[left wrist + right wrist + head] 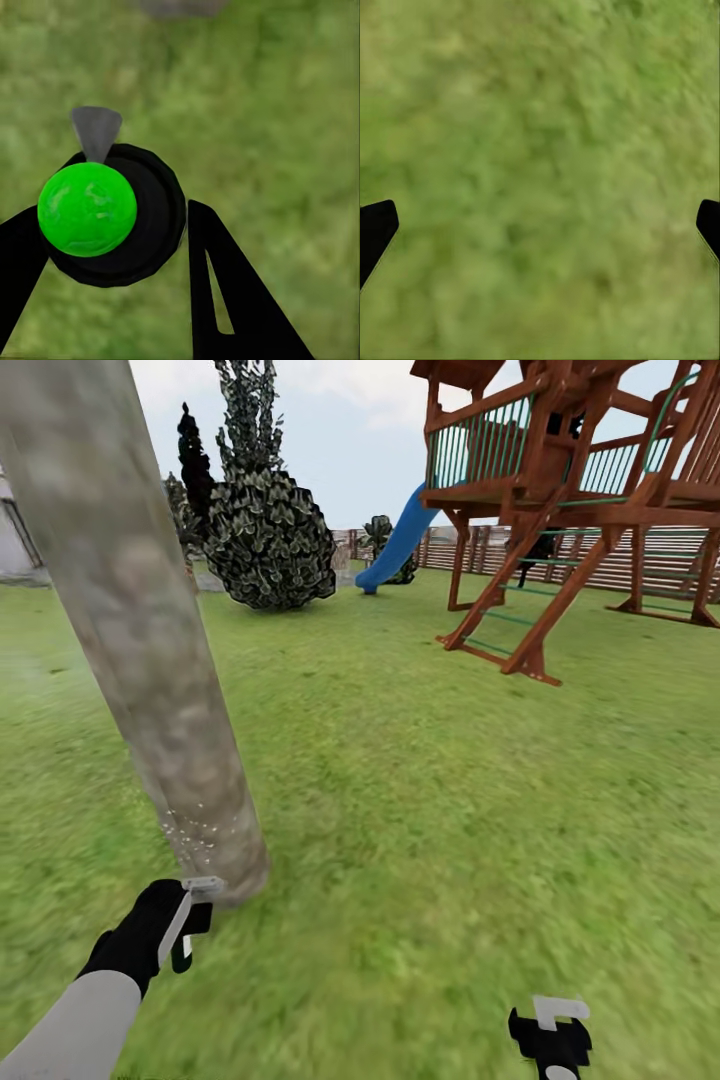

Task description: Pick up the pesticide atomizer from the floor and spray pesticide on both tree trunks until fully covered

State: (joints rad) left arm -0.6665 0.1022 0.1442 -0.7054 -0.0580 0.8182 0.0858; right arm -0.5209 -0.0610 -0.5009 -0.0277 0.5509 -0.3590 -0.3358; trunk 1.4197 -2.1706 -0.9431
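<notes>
- The lawn (420, 780) gives me wide open room to my right and ahead; the playset (580, 510) and the dark bush (268, 540) stand well apart from me, so I judge swinging either arm is safe there.
- The trunk (140, 650) rises just beside my left arm, thick and rigid. It is the one hard edge close by, and I judge I must keep my elbow off it. Pale specks sit low on it near the base, probably spray, though the render is too soft to be sure.
- My left gripper (190, 920) is clenched on the atomizer (112, 214), just in front of the trunk's foot. In the left wrist view the black fingers (217, 300) press its round dark body from both sides, a green ball on top and a grey nozzle tip beyond.
- The atomizer looks small, hard and light. I judge the round body could twist in a two-finger pinch, so gripping across its widest part, as now, seems best.
- My right gripper (555, 1040) hangs released and bare over grass, fingertips (375, 229) spread wide.
</notes>
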